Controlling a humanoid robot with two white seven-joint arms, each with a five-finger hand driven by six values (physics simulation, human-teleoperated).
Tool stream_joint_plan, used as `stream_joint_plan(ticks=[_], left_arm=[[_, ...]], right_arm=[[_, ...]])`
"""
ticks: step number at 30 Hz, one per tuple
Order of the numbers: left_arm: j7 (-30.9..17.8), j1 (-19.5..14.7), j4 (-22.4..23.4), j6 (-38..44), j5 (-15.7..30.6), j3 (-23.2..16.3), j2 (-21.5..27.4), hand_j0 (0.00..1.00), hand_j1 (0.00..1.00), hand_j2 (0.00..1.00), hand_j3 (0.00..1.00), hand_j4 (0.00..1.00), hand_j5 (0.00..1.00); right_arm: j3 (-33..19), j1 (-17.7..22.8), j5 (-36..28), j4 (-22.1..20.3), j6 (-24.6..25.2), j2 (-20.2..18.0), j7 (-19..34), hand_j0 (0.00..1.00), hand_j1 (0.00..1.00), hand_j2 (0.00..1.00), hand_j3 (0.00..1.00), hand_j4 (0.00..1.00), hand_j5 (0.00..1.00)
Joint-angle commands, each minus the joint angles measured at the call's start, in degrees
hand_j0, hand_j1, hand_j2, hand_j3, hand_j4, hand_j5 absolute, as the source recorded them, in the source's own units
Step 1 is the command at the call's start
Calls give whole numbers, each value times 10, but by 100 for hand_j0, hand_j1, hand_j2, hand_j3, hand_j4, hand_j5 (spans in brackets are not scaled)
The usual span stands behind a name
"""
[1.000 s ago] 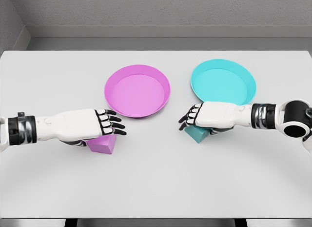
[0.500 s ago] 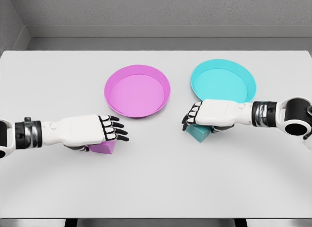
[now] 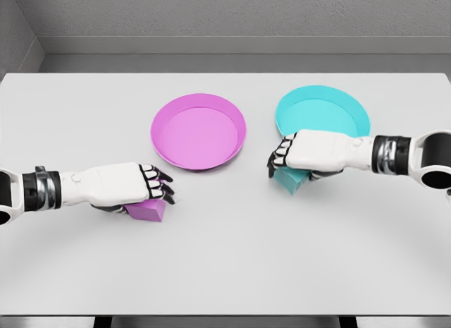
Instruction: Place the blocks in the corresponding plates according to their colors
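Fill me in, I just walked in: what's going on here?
A two-armed robot is sorting blocks by color. Its left hand is curled over the pink block, its right hand over the teal block. The pink block is on the table, the teal block is held above it; the pink plate and teal plate hold nothing.

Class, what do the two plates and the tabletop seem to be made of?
Pink plate and cyan plate: probably moulded plastic, uniform colour with soft sheen, no grain. Table: smooth matte pale grey, perhaps laminate; the render leaves it open.
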Motion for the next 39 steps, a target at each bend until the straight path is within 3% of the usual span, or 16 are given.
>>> stream_joint_plan(ticks=[1, 10, 30, 39], left_arm=[[-6, 0, 2, 0, 0, 1, 0, 59, 59, 59, 59, 59, 59], [-11, -4, 1, 0, 7, 1, -1, 59, 59, 59, 59, 59, 59], [-11, -39, -3, 0, 19, 1, -8, 59, 59, 59, 59, 59, 59], [-11, -57, 2, 0, 18, 2, -16, 59, 59, 59, 59, 59, 59]], right_arm=[[-11, 0, -4, -4, 1, -2, 0, 64, 64, 64, 64, 64, 64], [-34, 0, -1, 1, 1, -2, 0, 63, 63, 63, 63, 63, 63], [-37, -38, 1, 137, 1, 9, -2, 63, 63, 63, 63, 63, 63], [-37, -69, 1, 203, 1, 38, -2, 63, 63, 63, 63, 63, 63]])
